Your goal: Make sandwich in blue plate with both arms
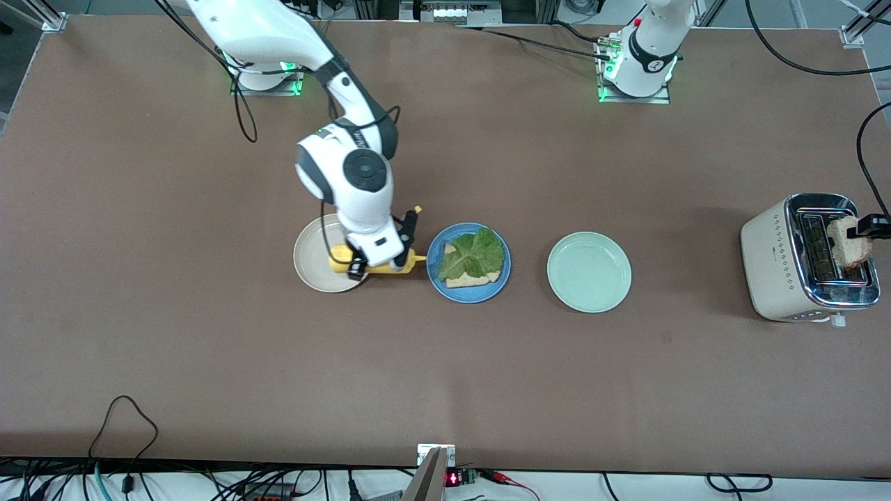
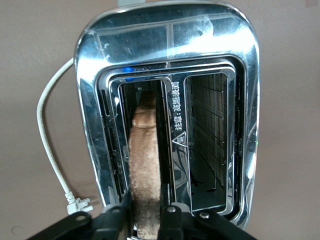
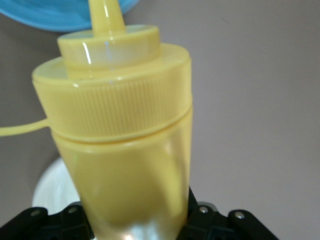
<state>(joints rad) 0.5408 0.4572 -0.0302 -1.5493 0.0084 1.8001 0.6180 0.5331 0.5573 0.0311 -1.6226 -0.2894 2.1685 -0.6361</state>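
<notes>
The sandwich [image 1: 471, 261] is incomplete: one bread slice with a ruffled lettuce leaf [image 1: 475, 253] on top lies in the blue plate [image 1: 438, 280], at the middle of the table between the cream-white plate [image 1: 310, 257] and the pale mint-green plate [image 1: 589, 272].

My left gripper [image 2: 146, 212] is over the toaster [image 1: 770, 257] at the left arm's end of the table. Its fingers [image 2: 119, 214] are clamped on the second bread slice [image 2: 145, 175], which stands upright in one toaster slot; the adjacent slot holds nothing.

My right gripper [image 1: 379, 264] is over the edge of the cream-white plate, just beside the blue plate. It grasps a yellow squeeze bottle [image 3: 125, 145], nozzle pointing toward the blue plate.
</notes>
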